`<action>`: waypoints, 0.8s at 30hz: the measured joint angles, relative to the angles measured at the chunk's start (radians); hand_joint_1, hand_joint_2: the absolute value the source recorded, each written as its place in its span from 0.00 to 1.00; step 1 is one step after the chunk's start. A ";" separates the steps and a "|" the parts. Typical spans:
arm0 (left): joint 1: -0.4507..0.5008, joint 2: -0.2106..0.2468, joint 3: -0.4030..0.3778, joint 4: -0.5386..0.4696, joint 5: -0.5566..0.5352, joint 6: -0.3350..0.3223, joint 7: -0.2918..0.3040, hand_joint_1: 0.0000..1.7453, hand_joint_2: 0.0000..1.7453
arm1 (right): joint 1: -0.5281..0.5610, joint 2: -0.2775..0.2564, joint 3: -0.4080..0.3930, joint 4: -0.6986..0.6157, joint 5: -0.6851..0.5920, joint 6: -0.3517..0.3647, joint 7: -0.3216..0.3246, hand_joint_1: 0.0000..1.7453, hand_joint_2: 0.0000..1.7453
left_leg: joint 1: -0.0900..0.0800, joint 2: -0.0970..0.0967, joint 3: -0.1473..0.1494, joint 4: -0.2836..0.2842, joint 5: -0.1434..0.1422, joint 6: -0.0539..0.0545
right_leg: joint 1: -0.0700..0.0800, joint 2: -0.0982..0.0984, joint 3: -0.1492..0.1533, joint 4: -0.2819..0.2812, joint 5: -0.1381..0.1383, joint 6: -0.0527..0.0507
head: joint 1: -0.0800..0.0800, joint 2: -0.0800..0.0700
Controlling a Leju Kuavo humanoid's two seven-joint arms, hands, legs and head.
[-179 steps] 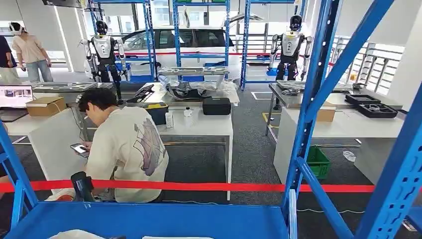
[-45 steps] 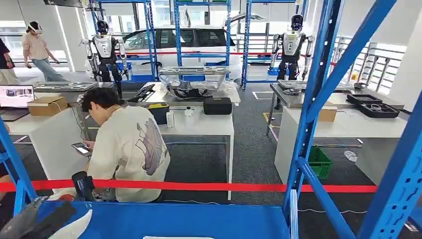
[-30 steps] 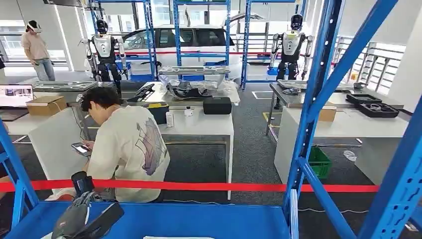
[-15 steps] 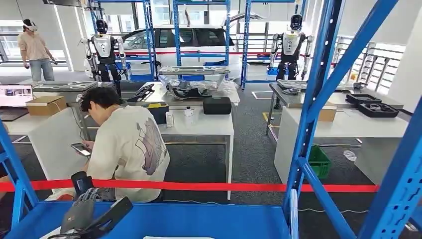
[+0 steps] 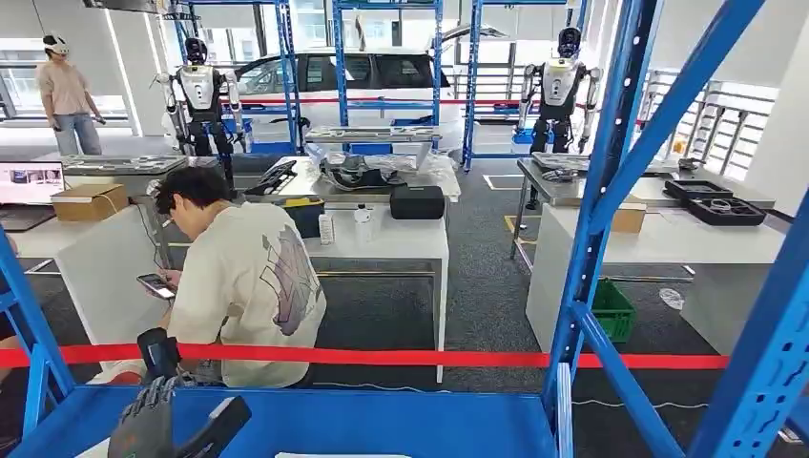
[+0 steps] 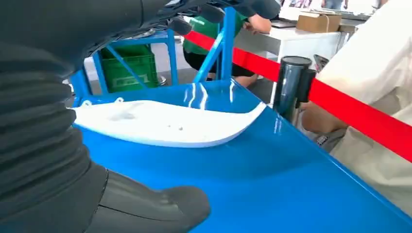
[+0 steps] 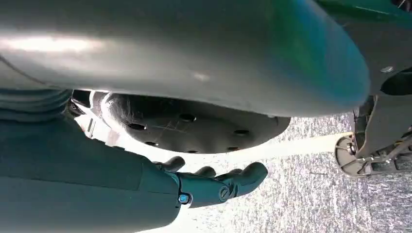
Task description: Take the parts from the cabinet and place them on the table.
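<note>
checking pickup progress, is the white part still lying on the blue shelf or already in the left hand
On the shelf. The white part lies flat on the blue shelf; the left hand is beside it, its fingers apart, holding nothing.

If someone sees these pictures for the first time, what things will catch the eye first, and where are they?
First comes the blue rack, whose beams cross the right side of the head view, with its blue shelf at the bottom. Behind the red tape, a person in a cream shirt sits bent over a phone. Low on the left, the robot's left hand hovers over the shelf, near a long white part lying there.
</note>
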 joint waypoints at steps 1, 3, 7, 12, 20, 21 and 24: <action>0.011 -0.001 0.009 -0.008 -0.008 0.009 0.001 0.00 1.00 | 0.000 0.000 -0.001 0.000 -0.001 0.000 -0.001 0.00 0.00 | 0.000 0.000 -0.002 0.000 0.000 0.000 | 0.000 0.000 0.000 0.000 0.000 0.000 | 0.000 0.000; 0.027 -0.003 0.035 -0.020 -0.020 0.016 0.001 0.00 1.00 | 0.001 0.000 -0.002 0.000 -0.003 0.000 -0.006 0.00 0.00 | 0.000 0.000 -0.002 0.000 0.000 0.000 | 0.000 0.000 0.000 0.000 0.000 0.000 | 0.000 0.000; 0.043 -0.005 0.062 -0.029 -0.022 0.020 0.000 0.00 1.00 | 0.000 0.000 -0.003 0.000 -0.003 0.000 -0.012 0.00 0.00 | 0.000 0.000 -0.002 0.000 0.000 0.000 | 0.000 0.000 0.000 0.000 0.000 0.000 | 0.000 0.000; 0.048 -0.007 0.074 -0.033 -0.023 0.021 0.000 0.00 1.00 | 0.000 0.000 -0.005 0.000 -0.003 0.000 -0.012 0.00 0.00 | 0.000 0.000 -0.003 0.000 0.000 0.000 | 0.000 0.000 0.000 0.000 0.000 0.000 | 0.000 0.000; 0.053 -0.010 0.097 -0.033 -0.052 0.037 0.001 0.00 1.00 | 0.000 0.000 -0.006 0.000 -0.007 0.000 -0.011 0.00 0.00 | 0.000 0.000 -0.004 0.000 0.000 0.000 | 0.000 0.000 0.000 0.000 0.000 0.000 | 0.000 0.000; 0.057 -0.010 0.108 -0.033 -0.061 0.047 0.001 0.00 1.00 | 0.000 0.001 -0.007 0.000 -0.007 0.000 -0.010 0.00 0.00 | 0.000 0.000 -0.004 0.000 0.000 0.000 | 0.000 0.000 0.000 0.000 -0.001 0.000 | 0.000 0.000; 0.070 -0.011 0.160 -0.027 -0.078 0.063 0.000 0.00 1.00 | 0.001 0.002 -0.007 0.000 -0.008 0.000 -0.010 0.00 0.00 | 0.000 0.000 -0.003 0.000 -0.001 0.000 | 0.000 0.000 0.000 0.000 -0.001 0.001 | 0.000 0.000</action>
